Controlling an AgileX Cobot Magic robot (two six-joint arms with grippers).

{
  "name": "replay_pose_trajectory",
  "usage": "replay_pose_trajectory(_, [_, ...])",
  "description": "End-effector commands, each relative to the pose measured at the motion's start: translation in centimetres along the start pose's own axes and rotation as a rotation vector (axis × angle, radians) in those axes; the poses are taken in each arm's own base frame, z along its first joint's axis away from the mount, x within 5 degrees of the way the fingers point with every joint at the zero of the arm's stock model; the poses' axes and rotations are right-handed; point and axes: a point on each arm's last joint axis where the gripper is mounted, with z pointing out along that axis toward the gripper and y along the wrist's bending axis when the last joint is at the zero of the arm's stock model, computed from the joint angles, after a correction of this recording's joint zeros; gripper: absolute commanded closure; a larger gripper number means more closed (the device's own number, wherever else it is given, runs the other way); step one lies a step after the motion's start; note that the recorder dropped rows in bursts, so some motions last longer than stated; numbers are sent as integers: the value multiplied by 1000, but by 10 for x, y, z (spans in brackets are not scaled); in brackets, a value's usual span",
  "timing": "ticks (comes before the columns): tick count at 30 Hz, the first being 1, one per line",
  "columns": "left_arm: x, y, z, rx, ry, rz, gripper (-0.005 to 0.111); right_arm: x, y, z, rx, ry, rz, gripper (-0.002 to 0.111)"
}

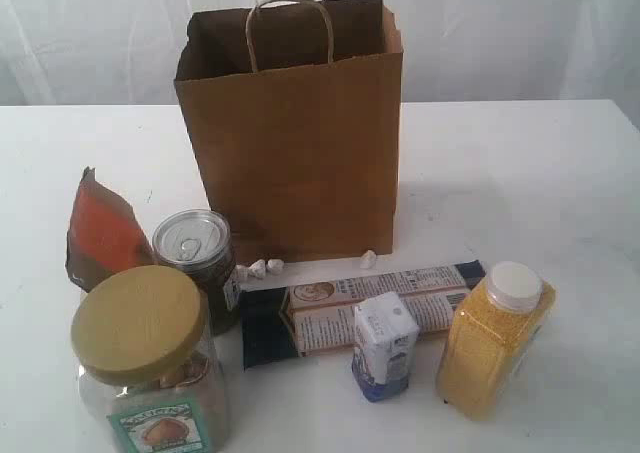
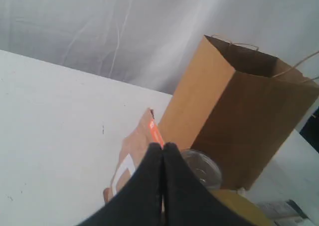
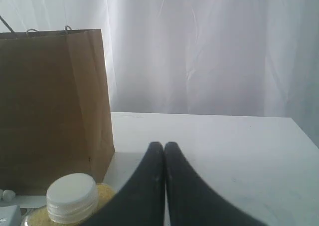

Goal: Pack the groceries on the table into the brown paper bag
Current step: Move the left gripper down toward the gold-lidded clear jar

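The white desk [image 1: 560, 173] carries everything. The brown paper bag [image 1: 300, 163] stands upright toward the back, mouth open, handles up (its inside is mostly hidden, so what it holds cannot be told). In front of it all six groceries sit out on the desk, so by my reading the packing has not begun.

The long navy packet [image 1: 330, 318] lies flat just in front of the bag. The clear jar with tan lid [image 1: 150, 363] stands nearest the camera on the left, and the yellow-grain bottle with white cap [image 1: 495, 348] on the right. The orange-brown pouch [image 1: 100, 233] stands at the far left, with the dark pull-tab can [image 1: 198, 258] beside it. The small white-blue carton [image 1: 385, 345] stands against the packet's near edge.

The left jaws are pressed together, empty, short of the pouch and can. The right jaws are likewise clenched on nothing, on the near side of the bottle.
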Motion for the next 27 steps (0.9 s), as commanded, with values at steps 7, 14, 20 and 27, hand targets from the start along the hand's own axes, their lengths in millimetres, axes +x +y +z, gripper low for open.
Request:
replay_pose_trajectory(7, [-74,-62,4,222,331,189,72,1,-1,0,9,-7,-7,108])
replay_pose_trajectory(14, [-64,-74,75,424,702,179,22,1,-1,0,9,-7,-7,108])
replay_pose_trajectory(20, [-54,-73,123,515,910,158,22,1,-1,0,9,-7,-7,108])
replay_pose_trajectory(27, [-60,-74,144,589,916,266,18,1,-1,0,9,-7,-7,108])
